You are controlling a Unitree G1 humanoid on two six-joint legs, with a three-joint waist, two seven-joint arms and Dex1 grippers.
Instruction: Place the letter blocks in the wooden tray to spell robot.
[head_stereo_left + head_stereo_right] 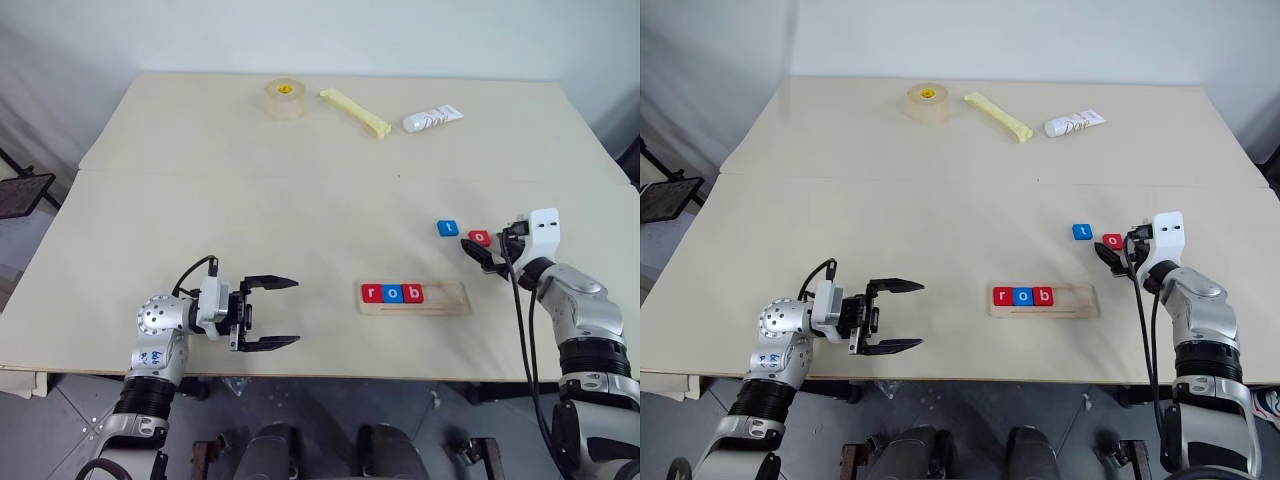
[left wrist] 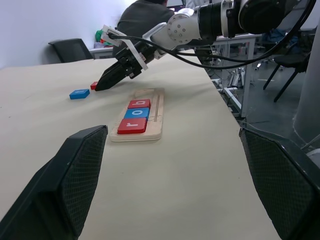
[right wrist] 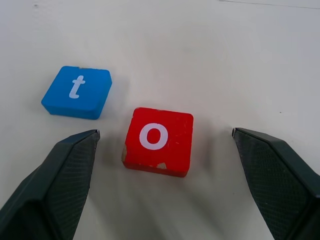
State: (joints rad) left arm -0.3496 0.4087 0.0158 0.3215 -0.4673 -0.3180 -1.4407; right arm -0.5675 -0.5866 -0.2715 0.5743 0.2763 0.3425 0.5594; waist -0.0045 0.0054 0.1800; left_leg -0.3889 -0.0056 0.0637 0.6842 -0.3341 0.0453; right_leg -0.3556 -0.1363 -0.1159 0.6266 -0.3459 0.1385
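tiles reading "r", "o", "b" [image 1: 393, 293] sat in the wooden tray [image 1: 445, 299], filling its left end. beyond the tray's right end lay a red "o" [image 3: 158, 140] and a blue "t" [image 3: 77, 91]. right gripper [image 3: 162, 145] straddled the "o", spread wide, grasping nothing. left gripper [image 1: 282, 312] gaped empty, left of the tray.
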